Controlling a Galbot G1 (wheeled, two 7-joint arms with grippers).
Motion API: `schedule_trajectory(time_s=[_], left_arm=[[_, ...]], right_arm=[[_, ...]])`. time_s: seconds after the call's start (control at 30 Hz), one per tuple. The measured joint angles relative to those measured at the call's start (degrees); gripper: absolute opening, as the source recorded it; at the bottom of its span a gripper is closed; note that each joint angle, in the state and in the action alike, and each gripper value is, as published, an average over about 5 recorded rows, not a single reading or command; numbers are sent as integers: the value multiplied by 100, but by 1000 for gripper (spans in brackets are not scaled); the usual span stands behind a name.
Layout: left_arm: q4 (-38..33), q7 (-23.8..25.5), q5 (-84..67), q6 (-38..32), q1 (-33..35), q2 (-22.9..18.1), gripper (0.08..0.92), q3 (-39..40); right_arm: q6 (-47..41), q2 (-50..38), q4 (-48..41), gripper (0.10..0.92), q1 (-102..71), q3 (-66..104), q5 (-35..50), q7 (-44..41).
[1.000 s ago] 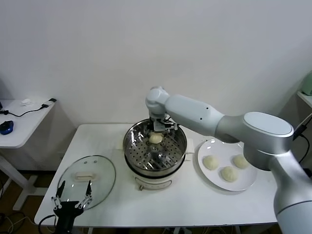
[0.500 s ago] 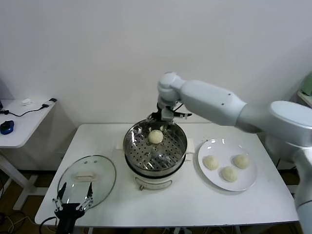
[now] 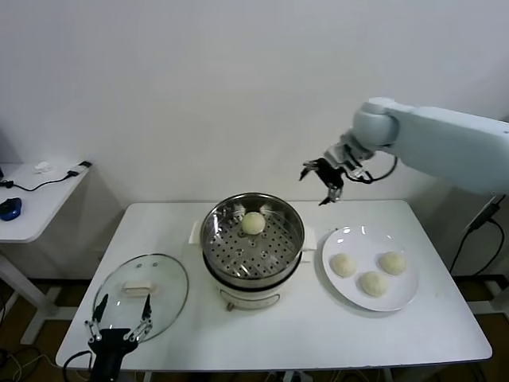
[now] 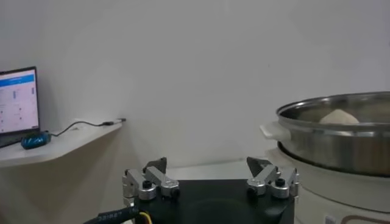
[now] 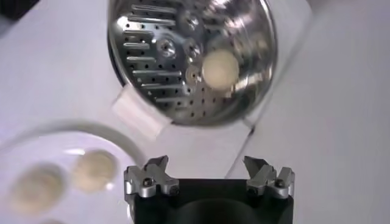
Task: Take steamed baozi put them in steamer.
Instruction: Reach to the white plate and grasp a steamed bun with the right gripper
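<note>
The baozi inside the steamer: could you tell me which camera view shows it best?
The right wrist view: it looks down on the whole baozi on the steamer floor. The head view shows it smaller; the left wrist view shows only its top above the rim.

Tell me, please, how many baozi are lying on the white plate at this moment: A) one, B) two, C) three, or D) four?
C: three baozi lie on the white plate, while the fourth baozi sits on the perforated floor of the steamer; the right pincer hangs open and empty in the air above, between steamer and plate.
</note>
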Motion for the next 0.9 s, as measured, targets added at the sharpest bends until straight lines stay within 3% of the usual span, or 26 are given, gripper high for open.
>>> schedule_trajectory(time_s=[0.27, 0.9], left_arm=[[-8, 21, -70, -31, 79, 38, 823, -17], [94, 103, -182, -59, 16, -4, 823, -87]], right_arm=[[-799, -413, -60, 823, -645, 73, 167, -184], [-1227, -24, -1232, 823, -2786, 1404, -960, -355]])
